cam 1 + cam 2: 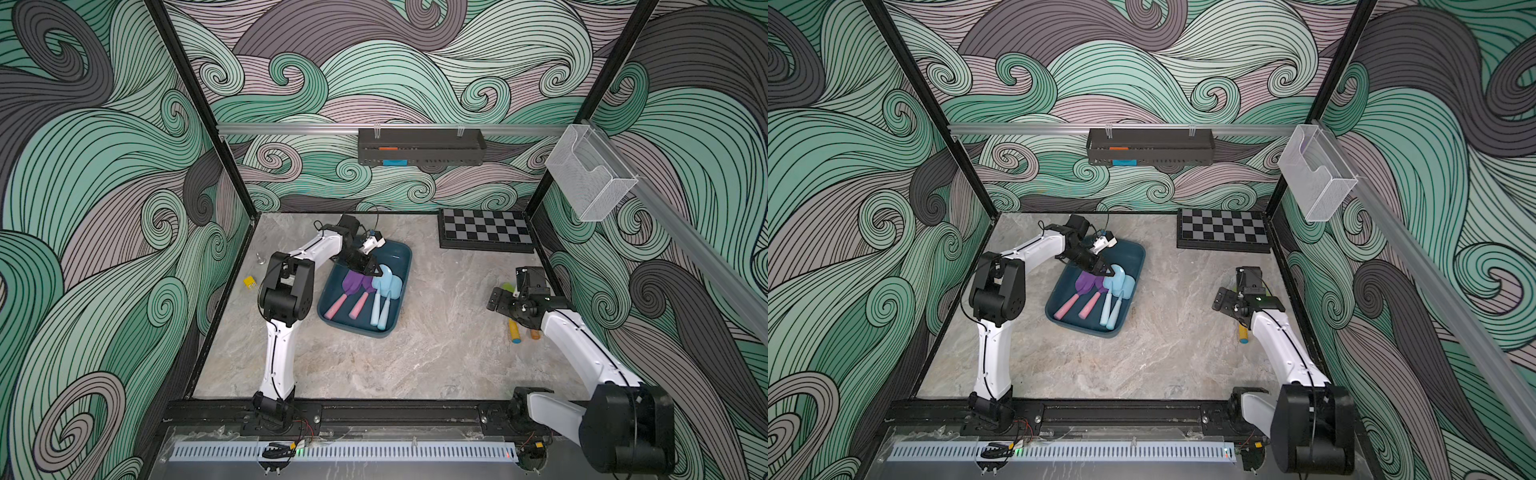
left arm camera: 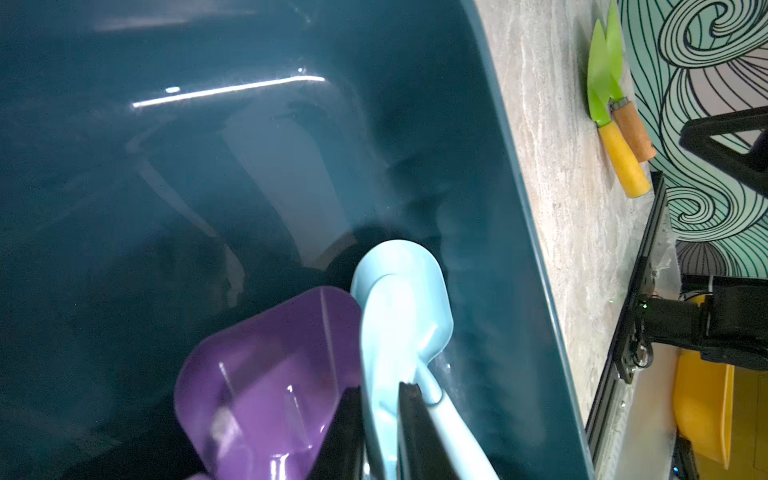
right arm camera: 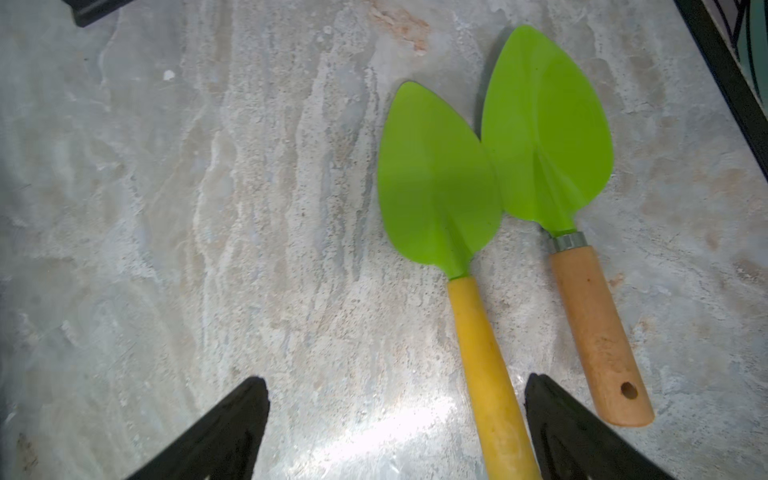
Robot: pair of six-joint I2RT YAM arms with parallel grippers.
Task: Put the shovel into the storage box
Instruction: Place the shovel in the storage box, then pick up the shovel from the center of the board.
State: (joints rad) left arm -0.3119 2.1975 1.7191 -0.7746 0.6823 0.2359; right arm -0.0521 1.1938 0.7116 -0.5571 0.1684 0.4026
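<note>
The left fingers (image 2: 411,419) stand narrow, one on each side of the blade edge of a pale blue shovel (image 2: 384,353). Whether they pinch it or merely flank it I cannot tell. That shovel lies inside the storage box (image 1: 397,255), partly over a second pale blue shovel (image 2: 432,299), with two purple shovels (image 1: 351,284) at its 9 o'clock. In both top views all four handles point toward 7 o'clock.

The right fingers (image 3: 232,424) are spread wide and empty above the tabletop (image 3: 208,208), at the box's 3 o'clock. The handle of a yellow-handled shovel (image 3: 436,187) runs between them, close to one finger. A wooden-handled shovel (image 3: 544,137) lies just beside it, blades touching.

The step in hand looks like setting down the pale blue shovel on the left while the right lines up a pickup. Next, the left likely needs to let go fully and lift clear — the right needs to centre over the yellow handle, lower, and close without dragging its neighbour.
</note>
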